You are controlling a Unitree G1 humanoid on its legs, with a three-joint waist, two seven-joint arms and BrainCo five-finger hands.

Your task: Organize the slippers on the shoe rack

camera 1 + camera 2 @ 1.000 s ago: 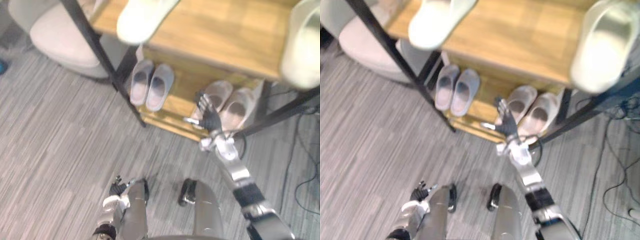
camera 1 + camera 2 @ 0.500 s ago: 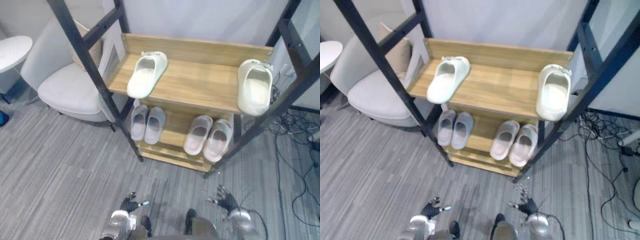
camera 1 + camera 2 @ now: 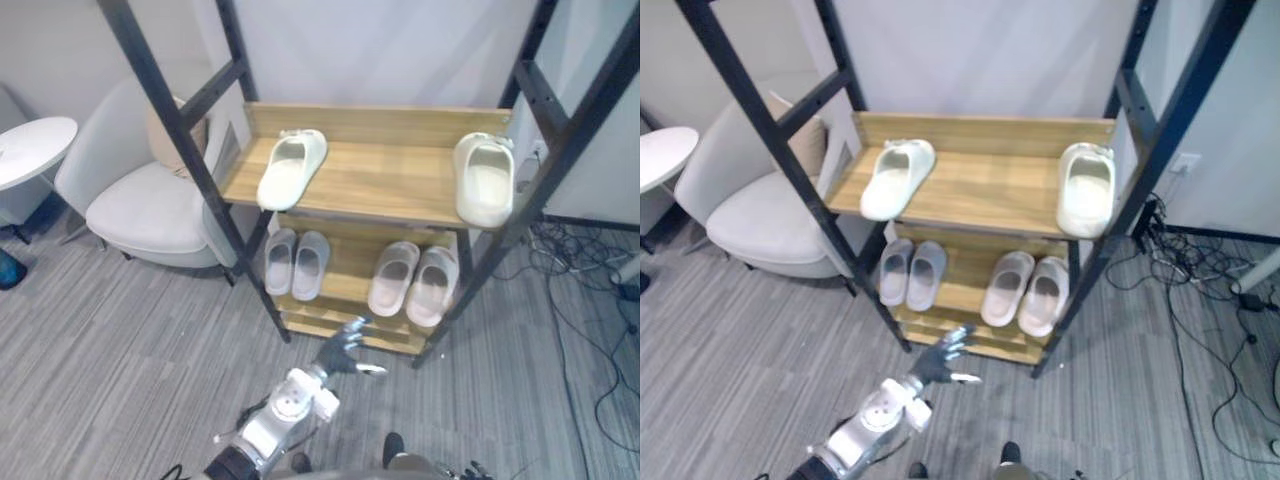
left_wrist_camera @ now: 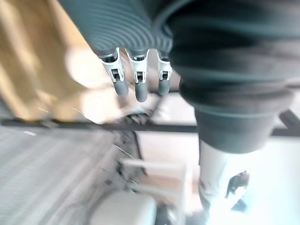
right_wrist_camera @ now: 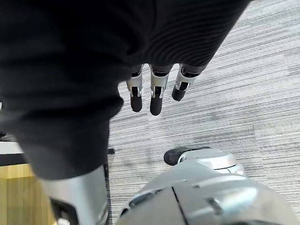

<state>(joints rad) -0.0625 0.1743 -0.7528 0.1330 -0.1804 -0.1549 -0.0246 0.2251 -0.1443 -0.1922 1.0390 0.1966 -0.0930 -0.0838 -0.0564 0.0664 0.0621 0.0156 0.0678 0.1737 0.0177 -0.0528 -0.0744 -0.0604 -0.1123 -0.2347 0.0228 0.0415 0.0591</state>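
**Left hand up at the rack, nothing in it**

Left eye view: the left hand [image 3: 345, 350], fingers spread and empty, hovers near the shoe rack [image 3: 390, 190]. Up top, the left cream slipper [image 3: 291, 168] and right cream slipper [image 3: 484, 178] sit well apart. Below are the grey pair [image 3: 297, 263] and beige pair [image 3: 411, 280].

Left wrist view: fingers [image 4: 136, 82] straight.

Right wrist view: the right hand [image 5: 156, 96] hangs relaxed and empty over the floor [image 5: 225, 93].

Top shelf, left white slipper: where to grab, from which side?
Likely the heel end of the left white slipper, from the front: heel lies at the front edge of the upper shelf, toe band toward the back, footbed up. Open left hand is nearest.
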